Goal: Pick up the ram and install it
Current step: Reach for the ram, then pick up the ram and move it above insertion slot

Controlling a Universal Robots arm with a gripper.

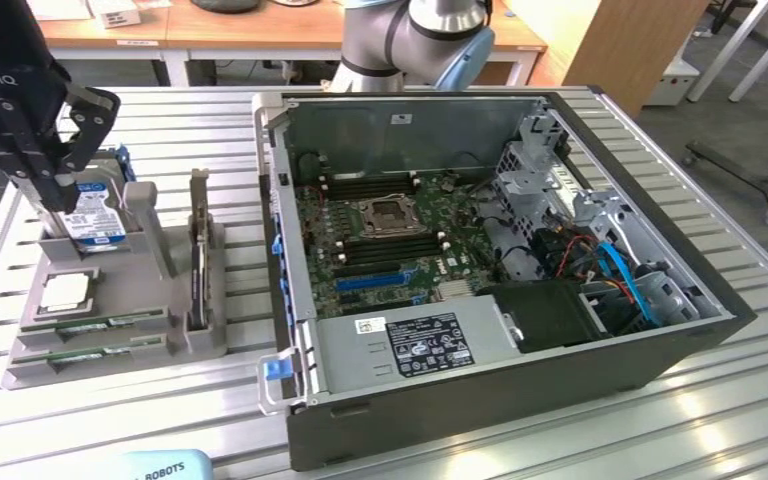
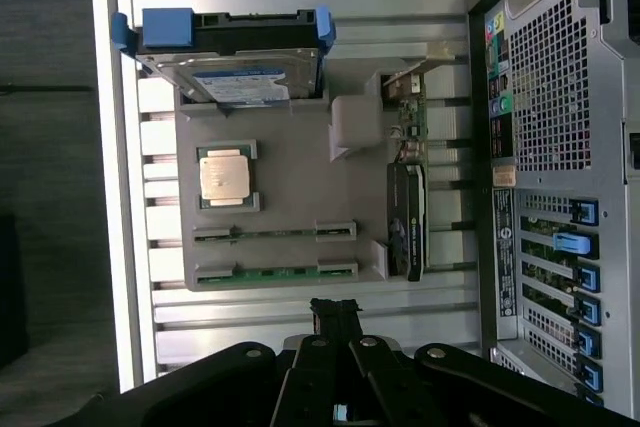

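Note:
Two rams, thin green sticks, lie on edge in slots along one edge of the grey holder tray: one ram and a second ram beside it. My black gripper hangs above the tray, shut with nothing between its fingers. In the wrist view its tips point at the table slats just past the outer ram. In the exterior view it hovers over the hard-drive end of the tray.
The tray also holds a hard drive, a square silver processor and an upright dark expansion card. The open computer case lies at the exterior view's right, its motherboard exposed.

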